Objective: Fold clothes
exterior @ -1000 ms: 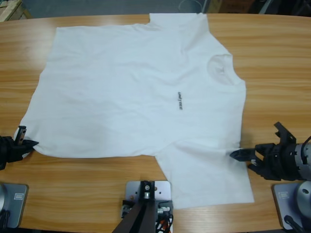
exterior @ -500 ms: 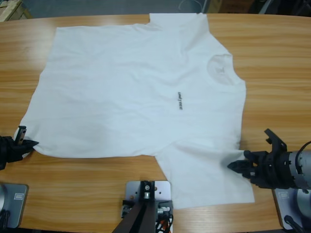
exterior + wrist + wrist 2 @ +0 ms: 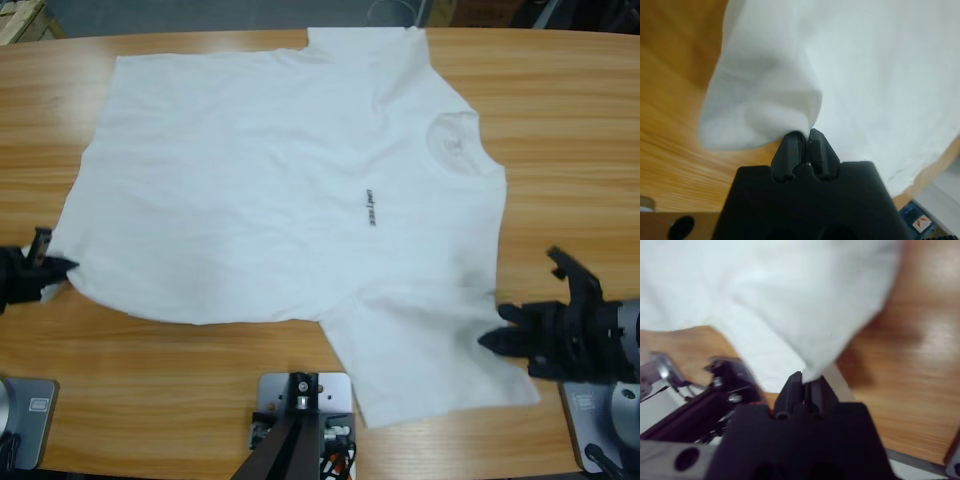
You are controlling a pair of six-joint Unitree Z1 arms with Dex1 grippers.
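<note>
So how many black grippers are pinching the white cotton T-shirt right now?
2. The left gripper pinches the white short-sleeved cotton T-shirt at its hem corner by the table's left edge; the right gripper pinches the near sleeve's edge on the right.

T-shirt [image 3: 280, 190]: white cloth, matt, soft, lightly creased; ribbed knit at round neck | table [image 3: 560, 130]: wood, lengthwise grain, smooth with faint sheen | left gripper [image 3: 804, 142]: black, matt, plastic-looking, jaws ridged | right gripper [image 3: 802, 382]: same black matt finish | right arm [image 3: 628, 340]: silver-grey metal-looking casing
</note>
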